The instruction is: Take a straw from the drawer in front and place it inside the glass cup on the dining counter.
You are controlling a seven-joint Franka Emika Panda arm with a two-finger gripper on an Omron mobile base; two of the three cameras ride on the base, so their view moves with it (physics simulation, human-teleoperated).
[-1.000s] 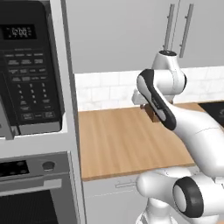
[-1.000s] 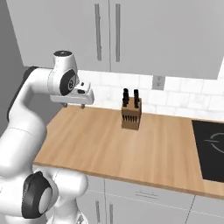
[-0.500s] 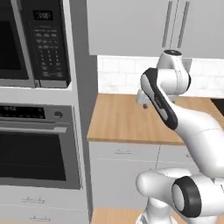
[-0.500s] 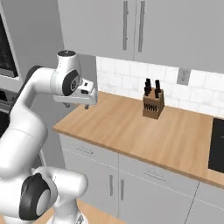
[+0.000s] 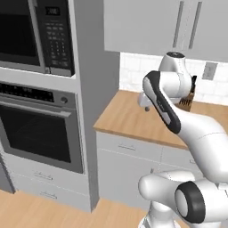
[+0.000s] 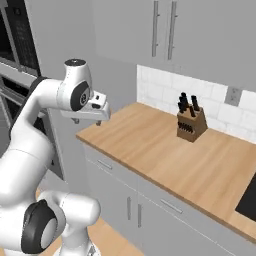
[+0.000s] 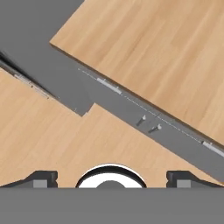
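My gripper [image 5: 146, 107] [image 6: 87, 121] hangs above the left end of the wall counter's front edge, pointing down. In the hand view the gripper [image 7: 111, 177] is open, its fingertips [image 7: 42, 177] far apart with nothing between them. Below it run closed light grey drawer fronts, each with a small bar handle: one drawer [image 5: 128, 146] [image 6: 105, 164] [image 7: 108, 85] sits right under the counter's left end. The straw, the glass cup and the dining counter are out of view.
A wood-topped wall counter [image 5: 129, 118] [image 6: 165, 150] carries a knife block [image 6: 190, 125] by the white tiles. A tall grey column holds an oven [image 5: 40, 129] and a microwave [image 5: 35, 35] to the left. Upper cabinets [image 6: 165, 30] hang above. Wooden floor [image 7: 52, 135] lies below.
The whole picture has shifted: the base has backed away from the counter, bringing the oven, the lower cabinets and the floor into view. The arm keeps its pose.
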